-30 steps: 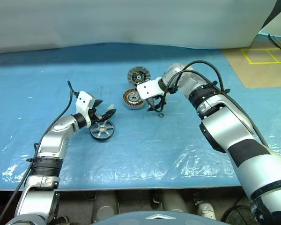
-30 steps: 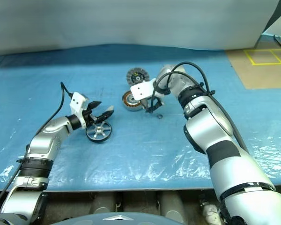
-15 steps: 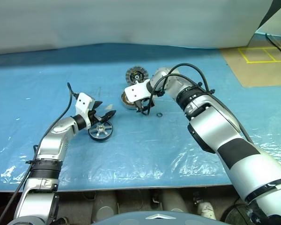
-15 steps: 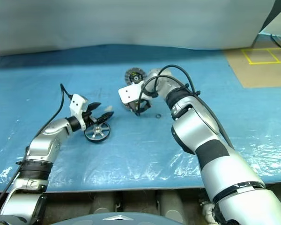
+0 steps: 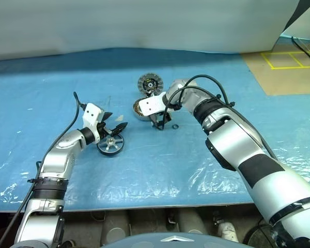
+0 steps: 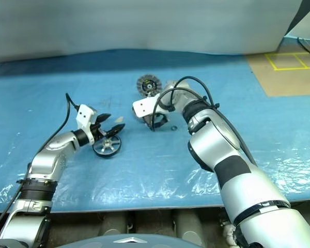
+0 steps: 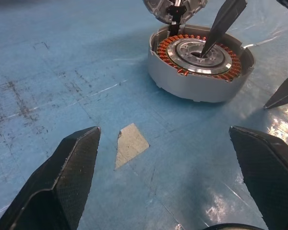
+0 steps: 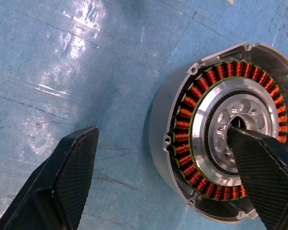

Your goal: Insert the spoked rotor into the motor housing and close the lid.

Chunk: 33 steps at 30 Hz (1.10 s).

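Copper windings ring the motor housing (image 8: 225, 143) on the blue sheet (image 5: 160, 160); the right gripper (image 8: 168, 177), fingers apart, straddles its wall. Left gripper (image 5: 115, 125), also spread, hangs over the spoked rotor (image 5: 110, 144).

Motor housing (image 5: 142, 109) partly behind right end effector (image 5: 160, 123), seemingly.

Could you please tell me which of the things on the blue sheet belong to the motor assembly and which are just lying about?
For the job:
- spoked rotor, beneath the open left gripper
- motor housing, with the open right gripper straddling its wall
- lid, behind the housing

Lying about:
- small dark ring on the blue sheet
- pale scrap
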Each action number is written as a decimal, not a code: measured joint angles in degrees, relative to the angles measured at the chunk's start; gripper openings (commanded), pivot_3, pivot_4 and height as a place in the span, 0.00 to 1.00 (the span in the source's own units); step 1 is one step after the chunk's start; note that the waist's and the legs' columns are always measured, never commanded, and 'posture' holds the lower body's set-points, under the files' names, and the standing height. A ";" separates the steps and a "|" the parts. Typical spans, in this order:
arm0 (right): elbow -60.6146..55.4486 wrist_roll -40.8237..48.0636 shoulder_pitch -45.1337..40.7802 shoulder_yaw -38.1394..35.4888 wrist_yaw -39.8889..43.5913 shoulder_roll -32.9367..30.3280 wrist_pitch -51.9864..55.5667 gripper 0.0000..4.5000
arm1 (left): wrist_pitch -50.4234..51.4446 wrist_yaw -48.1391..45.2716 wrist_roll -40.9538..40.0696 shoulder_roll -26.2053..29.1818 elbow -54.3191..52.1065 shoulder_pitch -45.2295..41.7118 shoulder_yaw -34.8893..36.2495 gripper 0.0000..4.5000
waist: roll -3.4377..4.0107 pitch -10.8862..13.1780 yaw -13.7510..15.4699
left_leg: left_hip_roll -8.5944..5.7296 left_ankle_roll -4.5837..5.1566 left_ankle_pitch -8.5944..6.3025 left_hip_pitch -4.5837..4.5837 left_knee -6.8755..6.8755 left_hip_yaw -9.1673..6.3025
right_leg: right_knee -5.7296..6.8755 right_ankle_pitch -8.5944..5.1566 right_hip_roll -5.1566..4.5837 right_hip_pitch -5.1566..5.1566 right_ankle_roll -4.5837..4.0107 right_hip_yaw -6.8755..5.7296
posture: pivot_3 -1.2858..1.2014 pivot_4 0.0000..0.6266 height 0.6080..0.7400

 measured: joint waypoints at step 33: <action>-5.32 0.99 3.03 -3.96 1.89 1.25 2.32 0.45 | 0.39 0.05 0.01 0.19 -0.92 -0.04 0.07 1.00 | -0.01 -0.01 -0.23 | 0.15 -0.08 0.07 0.17 0.03 0.00 | 0.04 0.05 0.08 0.13 -0.08 -0.01 | 0.52 0.24 1.00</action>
